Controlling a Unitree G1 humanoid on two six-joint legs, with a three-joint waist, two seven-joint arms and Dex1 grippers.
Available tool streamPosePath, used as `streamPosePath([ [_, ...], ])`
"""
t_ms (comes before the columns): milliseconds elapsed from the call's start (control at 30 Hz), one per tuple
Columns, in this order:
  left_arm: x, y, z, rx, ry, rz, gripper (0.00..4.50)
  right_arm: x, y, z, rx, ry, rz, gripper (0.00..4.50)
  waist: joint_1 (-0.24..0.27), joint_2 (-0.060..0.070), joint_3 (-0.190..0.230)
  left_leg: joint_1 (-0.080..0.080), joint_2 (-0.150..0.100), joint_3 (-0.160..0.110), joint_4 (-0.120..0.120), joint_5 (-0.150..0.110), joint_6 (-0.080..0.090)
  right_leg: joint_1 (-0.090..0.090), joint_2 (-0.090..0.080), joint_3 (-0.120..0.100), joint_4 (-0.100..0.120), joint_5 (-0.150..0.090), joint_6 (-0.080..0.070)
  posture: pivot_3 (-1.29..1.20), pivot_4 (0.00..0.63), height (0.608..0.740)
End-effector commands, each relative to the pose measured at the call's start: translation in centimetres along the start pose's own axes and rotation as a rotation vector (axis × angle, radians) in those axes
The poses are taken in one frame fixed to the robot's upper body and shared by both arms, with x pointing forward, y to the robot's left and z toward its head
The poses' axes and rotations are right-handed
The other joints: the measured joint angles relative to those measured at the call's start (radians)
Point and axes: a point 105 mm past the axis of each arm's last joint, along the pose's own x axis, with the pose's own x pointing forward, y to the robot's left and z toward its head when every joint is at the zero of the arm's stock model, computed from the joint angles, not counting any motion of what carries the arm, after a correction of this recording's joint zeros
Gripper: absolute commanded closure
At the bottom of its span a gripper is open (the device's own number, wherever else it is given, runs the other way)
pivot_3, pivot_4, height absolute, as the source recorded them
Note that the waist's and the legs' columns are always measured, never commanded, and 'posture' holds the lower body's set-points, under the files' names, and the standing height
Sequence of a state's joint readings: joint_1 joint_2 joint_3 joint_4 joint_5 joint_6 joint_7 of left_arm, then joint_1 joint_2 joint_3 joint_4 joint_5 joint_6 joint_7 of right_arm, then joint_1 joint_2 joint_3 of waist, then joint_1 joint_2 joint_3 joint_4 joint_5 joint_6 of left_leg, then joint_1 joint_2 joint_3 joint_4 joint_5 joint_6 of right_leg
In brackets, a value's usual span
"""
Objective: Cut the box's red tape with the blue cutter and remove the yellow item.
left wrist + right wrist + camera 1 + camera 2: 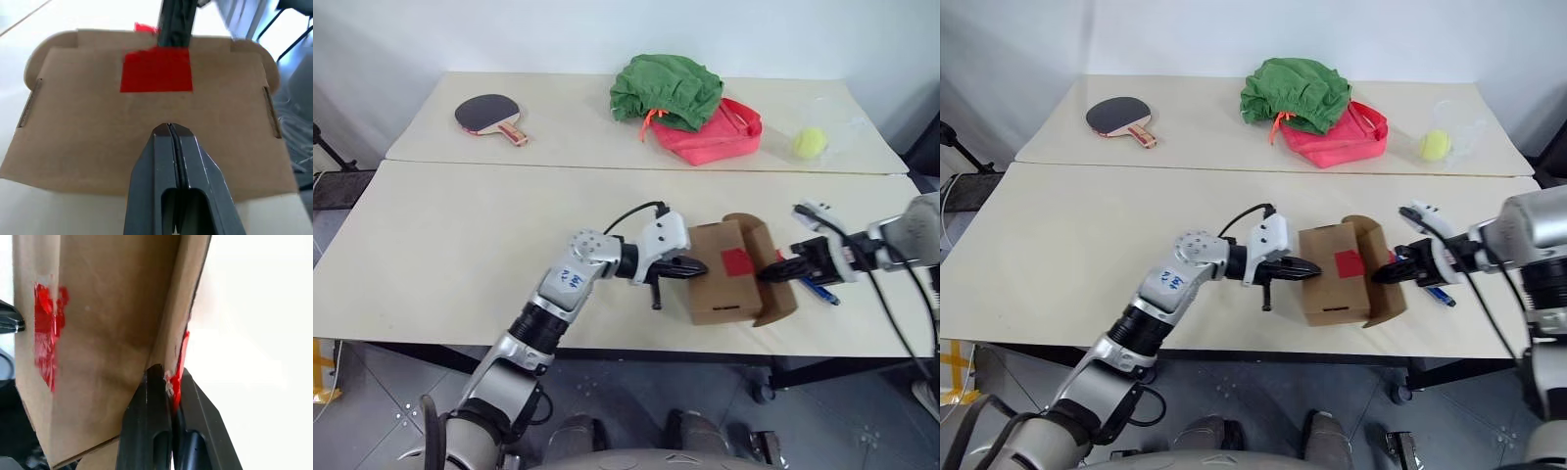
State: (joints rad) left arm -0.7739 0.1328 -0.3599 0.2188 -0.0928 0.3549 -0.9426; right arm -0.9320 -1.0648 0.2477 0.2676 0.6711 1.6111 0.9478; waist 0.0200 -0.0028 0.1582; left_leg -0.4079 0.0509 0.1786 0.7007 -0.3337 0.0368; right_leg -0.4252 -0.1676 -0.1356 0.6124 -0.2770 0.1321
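The brown box (pixel 722 284) stands near the table's front edge, with a patch of red tape (pixel 736 260) on its top face. Its right-hand flap (pixel 771 257) is lifted. My right gripper (pixel 770 274) is shut on that flap's edge, where a torn strip of red tape (pixel 182 352) clings between the fingers. My left gripper (pixel 701 266) is shut with nothing in it, its tips against the box's left side, below the red tape (pixel 156 71) in the left wrist view. The blue cutter (pixel 822 290) lies on the table under my right hand. The yellow item is hidden.
On the far table lie a table-tennis paddle (pixel 489 116), a green cloth (pixel 666 90) over a pink-red bag (pixel 717 135), and a yellow-green tennis ball (pixel 810 143). The table's front edge (pixel 607 345) runs just below the box.
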Motion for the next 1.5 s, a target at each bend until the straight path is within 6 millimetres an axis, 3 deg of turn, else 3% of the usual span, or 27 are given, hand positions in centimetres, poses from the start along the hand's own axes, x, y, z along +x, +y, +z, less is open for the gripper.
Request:
streamPosePath([
  [33,2.2,-0.7,0.3,0.011,-0.022,-0.033,4.5,-3.5,1.5,0.6,-0.096,-0.027,-0.036,4.46,0.001,0.001,0.001,0.0,0.0,0.0,0.0,0.0,0.0,0.0,0.0,0.0,0.0,0.0,0.0,0.0,0.15,0.74],
  [233,4.0,-1.3,1.5,0.008,-0.1,-0.031,4.5,-6.3,3.5,-1.5,-0.176,0.071,-0.079,4.46,0.001,0.002,0.002,-0.001,0.001,0.0,-0.002,0.0,0.0,-0.002,0.0,0.0,-0.007,0.0,0.0,0.0,0.15,0.74],
  [400,3.7,-1.4,0.5,-0.02,-0.095,0.015,4.5,-6.0,5.2,-1.2,-0.22,0.094,-0.078,4.46,-0.008,0.002,0.003,-0.002,0.002,0.001,-0.002,-0.001,0.0,-0.002,0.0,-0.001,-0.007,0.0,0.0,0.0,0.15,0.74],
  [633,1.8,-0.5,-1.9,-0.052,-0.007,0.123,4.5,-4.9,5.1,0.4,-0.209,0.045,-0.19,4.46,-0.015,0.002,0.003,-0.002,0.003,0.001,-0.001,-0.001,0.0,-0.002,0.0,-0.001,-0.007,0.0,0.0,0.0,0.15,0.74],
  [900,-0.7,1.5,-1.1,-0.029,0.008,0.194,4.5,-4.4,4.3,2.2,-0.126,-0.117,-0.294,4.46,-0.021,0.001,0.002,-0.001,0.007,0.002,0.001,-0.001,0.0,-0.002,0.001,-0.002,-0.003,0.0,-0.001,0.0,0.15,0.74],
  [1000,-1.6,2.0,0.5,-0.021,-0.028,0.173,4.5,-4.4,3.8,2.8,-0.105,-0.168,-0.33,4.46,-0.02,0.001,0.003,-0.002,0.007,0.002,0.001,-0.001,0.001,-0.002,0.001,-0.001,-0.002,0.0,-0.001,0.0,0.15,0.74],
  [1200,-2.3,0.4,6.6,0.015,-0.176,-0.017,4.5,-4.1,3.3,3.2,-0.082,-0.24,-0.362,4.46,-0.019,0.001,0.003,-0.005,0.007,0.002,0.001,-0.001,0.001,-0.003,0.002,-0.002,-0.001,0.001,0.0,0.0,0.15,0.74],
  [1400,-2.6,-0.4,8.9,0.062,-0.172,-0.124,4.5,-4.0,3.5,3.4,-0.095,-0.286,-0.385,4.46,-0.016,0.0,0.003,-0.005,0.004,0.002,0.0,-0.001,0.001,-0.004,0.003,-0.002,-0.003,0.001,0.0,0.0,0.15,0.74],
  [1500,-1.3,-0.2,8.2,0.084,-0.122,-0.121,4.5,-4.0,3.4,3.4,-0.091,-0.298,-0.394,4.46,-0.013,0.0,0.003,-0.006,0.003,0.002,0.001,0.0,0.001,-0.003,0.003,-0.002,-0.003,0.001,0.001,0.0,0.15,0.74],
])
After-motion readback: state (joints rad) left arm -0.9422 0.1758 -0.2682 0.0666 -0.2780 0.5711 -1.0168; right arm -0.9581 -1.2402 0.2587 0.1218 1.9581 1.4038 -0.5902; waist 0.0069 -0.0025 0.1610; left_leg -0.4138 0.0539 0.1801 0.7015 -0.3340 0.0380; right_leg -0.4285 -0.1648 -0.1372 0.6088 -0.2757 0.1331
